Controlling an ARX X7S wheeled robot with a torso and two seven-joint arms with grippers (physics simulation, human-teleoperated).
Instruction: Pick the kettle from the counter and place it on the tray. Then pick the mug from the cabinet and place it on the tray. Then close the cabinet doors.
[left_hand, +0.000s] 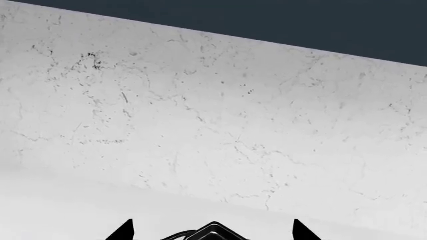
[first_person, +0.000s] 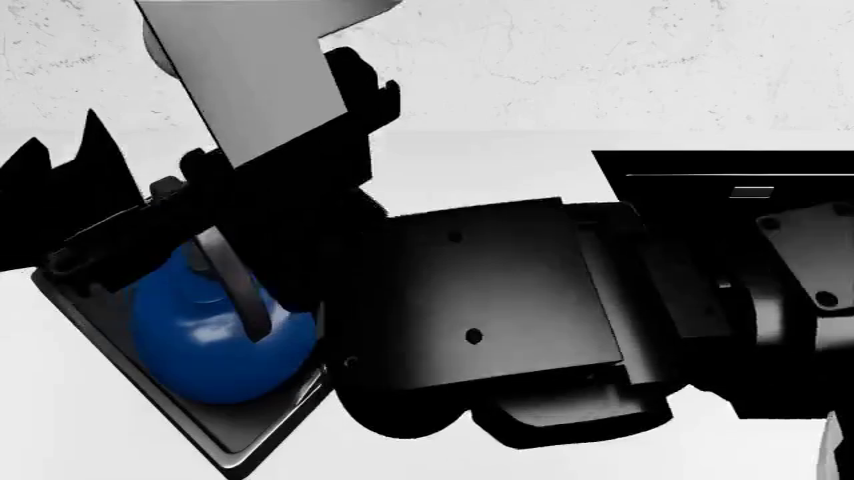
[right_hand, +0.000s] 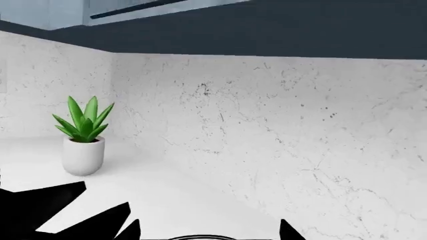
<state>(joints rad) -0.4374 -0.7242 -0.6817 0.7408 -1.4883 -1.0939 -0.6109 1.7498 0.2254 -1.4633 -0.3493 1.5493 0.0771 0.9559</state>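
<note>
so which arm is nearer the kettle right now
Right. In the head view the right arm crosses directly over the blue kettle on the black tray, while the left arm sits at the left edge of the view.

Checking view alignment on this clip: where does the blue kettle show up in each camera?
Head view: the kettle sits on the black tray at lower left, partly behind the arm.
Left wrist view: not in it.
Right wrist view: not in it.
Shared landmark: the white marbled wall shows in all three views.
</note>
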